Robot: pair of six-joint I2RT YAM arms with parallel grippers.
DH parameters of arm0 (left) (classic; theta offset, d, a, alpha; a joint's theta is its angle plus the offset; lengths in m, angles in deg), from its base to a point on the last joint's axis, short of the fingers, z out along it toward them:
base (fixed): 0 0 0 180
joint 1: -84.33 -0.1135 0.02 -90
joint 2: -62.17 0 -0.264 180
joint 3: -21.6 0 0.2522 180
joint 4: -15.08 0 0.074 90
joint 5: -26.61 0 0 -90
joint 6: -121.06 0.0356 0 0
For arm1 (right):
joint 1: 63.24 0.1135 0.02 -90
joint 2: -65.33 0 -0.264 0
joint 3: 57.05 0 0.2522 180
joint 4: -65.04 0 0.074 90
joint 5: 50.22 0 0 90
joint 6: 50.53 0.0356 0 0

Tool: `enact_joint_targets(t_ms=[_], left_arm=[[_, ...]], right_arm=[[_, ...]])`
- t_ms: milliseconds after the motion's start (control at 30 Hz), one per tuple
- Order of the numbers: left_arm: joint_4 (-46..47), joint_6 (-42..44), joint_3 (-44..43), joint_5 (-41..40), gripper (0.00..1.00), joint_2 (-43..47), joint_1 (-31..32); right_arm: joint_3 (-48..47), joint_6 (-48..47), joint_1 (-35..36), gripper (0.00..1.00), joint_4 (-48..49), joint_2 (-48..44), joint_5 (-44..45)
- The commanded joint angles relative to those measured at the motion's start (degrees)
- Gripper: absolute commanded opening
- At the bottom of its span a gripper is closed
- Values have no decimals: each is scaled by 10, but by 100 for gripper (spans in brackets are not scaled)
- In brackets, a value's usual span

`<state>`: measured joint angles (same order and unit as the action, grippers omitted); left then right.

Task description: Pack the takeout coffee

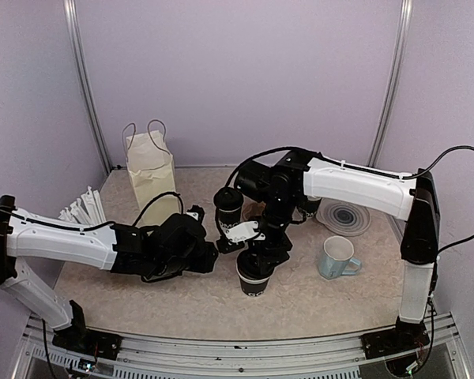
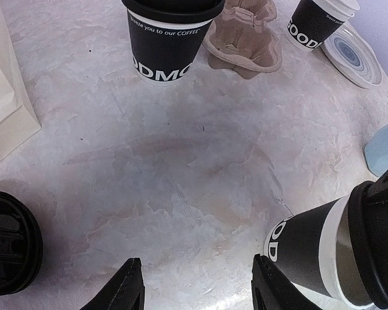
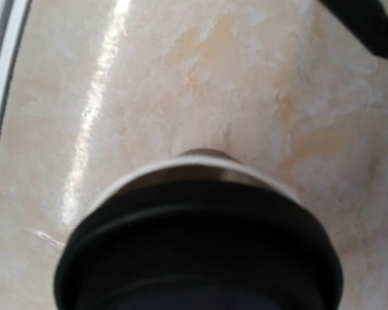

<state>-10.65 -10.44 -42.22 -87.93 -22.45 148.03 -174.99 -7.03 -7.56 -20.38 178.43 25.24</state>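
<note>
Three black takeout coffee cups with white lettering stand on the table. One lidded cup [image 1: 229,210] [image 2: 172,40] is in the middle. Another cup [image 1: 309,207] [image 2: 315,22] stands behind the right arm. On the near cup [image 1: 254,281] [image 2: 308,254] a black lid [image 3: 200,248] [image 2: 375,252] sits over the white rim, with a strip of inner wall still showing. My right gripper [image 1: 260,251] is shut on that lid; its fingers are hidden. My left gripper [image 1: 211,257] [image 2: 198,287] stands open over bare table just left of this cup, holding nothing. A loose lid [image 2: 10,242] lies to its left.
A white paper bag [image 1: 150,172] [image 2: 3,97] stands at the back left, with white sticks [image 1: 83,208] beside it. A brown pulp cup carrier [image 2: 242,40] lies between the two far cups. A striped plate [image 1: 344,217] [image 2: 352,55] and a light-blue mug [image 1: 337,257] [image 2: 385,152] are at the right.
</note>
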Motion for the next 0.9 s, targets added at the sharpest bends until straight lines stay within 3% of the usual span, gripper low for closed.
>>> enact_joint_targets(t_ms=[0, 233, 400, 700, 867], left_arm=[[-10, -37, 16, -7, 56, 26, -5], [0, -54, 35, 3, 56, 32, -5], [10, -67, 38, 17, 56, 31, -1], [8, -123, 1, 67, 57, 39, 21], [75, -140, 0, 129, 58, 32, 24]], right_arm=[[24, 14, 20, 67, 7, 16, 36], [4, 18, 22, 78, 5, 20, 32], [-10, 15, 22, 99, 2, -1, 15], [23, 19, 10, 100, 20, -91, 21], [127, 68, -37, 100, 171, -181, 30]])
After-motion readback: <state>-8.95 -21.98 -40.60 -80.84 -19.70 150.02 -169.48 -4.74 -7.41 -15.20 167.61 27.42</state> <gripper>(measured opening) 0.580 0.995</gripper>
